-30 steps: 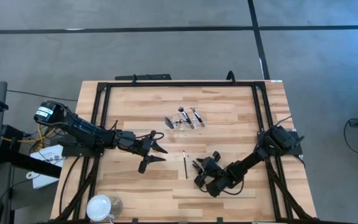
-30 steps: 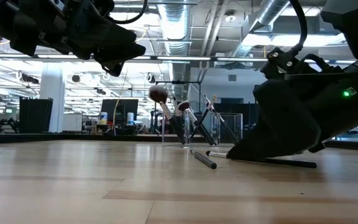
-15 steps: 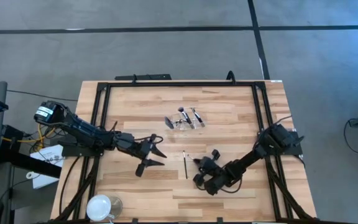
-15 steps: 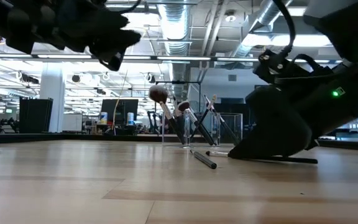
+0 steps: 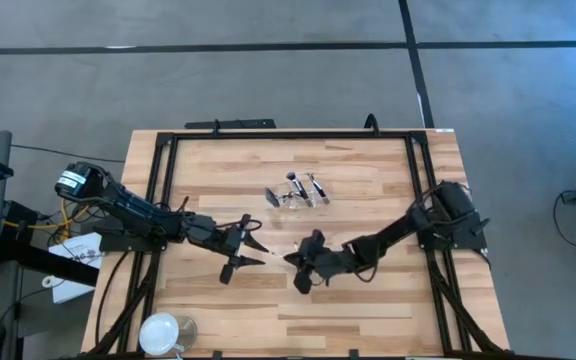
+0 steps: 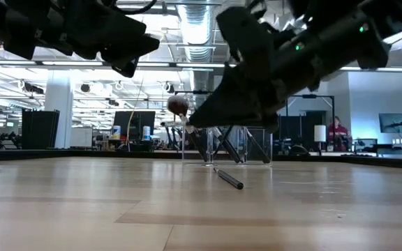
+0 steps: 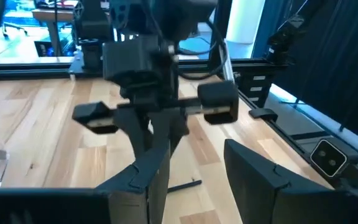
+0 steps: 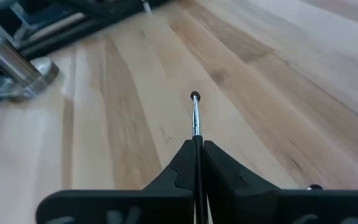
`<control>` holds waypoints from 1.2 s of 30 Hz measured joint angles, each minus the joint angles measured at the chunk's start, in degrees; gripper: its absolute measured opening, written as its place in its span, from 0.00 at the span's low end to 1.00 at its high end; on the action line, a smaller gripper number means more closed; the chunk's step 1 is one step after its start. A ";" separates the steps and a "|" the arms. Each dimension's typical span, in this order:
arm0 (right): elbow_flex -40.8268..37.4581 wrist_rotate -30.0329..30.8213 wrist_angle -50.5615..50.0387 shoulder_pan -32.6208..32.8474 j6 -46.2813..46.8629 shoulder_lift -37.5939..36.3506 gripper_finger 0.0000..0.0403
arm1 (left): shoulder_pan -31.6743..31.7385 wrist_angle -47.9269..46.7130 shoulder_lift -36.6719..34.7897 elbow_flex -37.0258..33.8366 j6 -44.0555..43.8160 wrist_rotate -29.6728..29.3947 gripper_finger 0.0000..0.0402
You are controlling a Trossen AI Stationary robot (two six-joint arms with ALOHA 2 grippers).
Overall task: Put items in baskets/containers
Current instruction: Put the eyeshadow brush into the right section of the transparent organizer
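Your wooden table [image 5: 368, 300] has two arms over it. One clear tray [image 5: 296, 193] sits mid-table toward the far side, with about three brushes propped in it (hard to count exactly). Your right gripper [image 5: 300, 266] has its fingers pinched tight on one slim brush [image 8: 195, 118], near the table's middle. Your left gripper [image 5: 253, 250] hovers just beside it, fingers spread, holding nothing.

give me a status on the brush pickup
Right gripper shut on a slim brush, mid-table. Left gripper open, hovering beside it. Another brush loose on the table; clear tray beyond, path looks open.
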 joint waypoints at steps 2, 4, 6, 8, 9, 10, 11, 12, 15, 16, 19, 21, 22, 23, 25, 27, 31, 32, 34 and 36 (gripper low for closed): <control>1.18 -0.44 1.21 -0.32 -1.32 1.70 0.01 | 0.00 -0.12 0.32 0.03 -0.02 0.04 0.37; 2.11 -0.24 1.19 -0.51 -1.95 2.02 0.02 | 0.00 -1.37 0.83 -0.07 -0.08 0.04 0.37; 3.01 -0.09 1.22 -0.56 -2.45 1.94 0.02 | 0.00 -1.95 2.18 0.03 -0.34 0.07 0.37; 3.24 0.84 1.65 -0.78 -4.56 1.42 0.02 | 0.00 -1.62 4.21 0.07 -0.48 0.24 0.37; 3.52 0.89 2.51 -0.72 -5.87 1.24 0.02 | 0.00 -1.83 5.23 0.03 -0.51 0.32 0.37; 4.00 0.75 3.27 -0.68 -6.77 1.09 0.01 | 0.00 -1.82 6.33 -0.01 -0.62 0.24 0.37; 4.46 0.67 3.62 -0.77 -7.41 0.96 0.01 | 0.00 -1.39 7.45 -0.03 -0.73 -0.13 0.37; 4.79 0.73 3.34 -0.77 -8.02 0.90 0.01 | -0.02 -0.19 8.47 -0.03 -0.78 -0.33 0.37; 5.41 0.19 2.09 -0.90 -8.37 0.92 0.01 | -0.07 2.36 9.57 -0.03 -0.96 -0.74 0.37; 5.47 0.20 1.98 -1.05 -8.39 0.92 0.02 | -0.07 2.69 9.51 -0.03 -0.98 -0.78 0.37; 5.48 -0.34 1.57 -1.16 -8.39 0.92 0.02 | -0.09 2.99 8.30 -0.03 -0.94 -1.33 0.37; 5.52 -0.64 1.27 -1.12 -8.39 0.92 0.02 | -0.15 3.27 7.25 -0.01 -0.68 -1.57 0.37; 5.52 -0.64 0.77 -1.10 -8.39 0.92 0.02 | -0.17 3.27 6.78 -0.01 -0.50 -1.52 0.37; 5.52 -0.64 0.45 -1.10 -8.39 0.92 0.01 | -0.17 3.24 6.35 0.01 -0.52 -1.48 0.37; 5.52 -0.63 0.96 -1.03 -8.42 0.92 0.01 | -0.01 2.74 6.03 0.01 -0.36 -2.09 0.37; 5.52 -0.64 2.14 -1.01 -8.48 0.92 0.02 | 0.06 1.07 6.18 0.01 -0.37 -2.66 0.37; 5.52 -0.75 2.43 -1.03 -8.52 0.92 0.02 | 0.00 0.38 7.28 0.01 -0.46 -2.53 0.37; 5.52 -0.73 2.47 -1.03 -8.52 0.92 0.02 | 0.00 0.40 7.38 0.01 -0.46 -2.54 0.37; 5.52 -0.70 2.50 -1.01 -8.52 0.91 0.02 | 0.02 0.30 7.43 0.01 -0.48 -2.58 0.37; 5.52 -0.70 2.50 -1.02 -8.52 0.92 0.02 | 0.02 0.43 7.43 0.01 -0.48 -2.56 0.37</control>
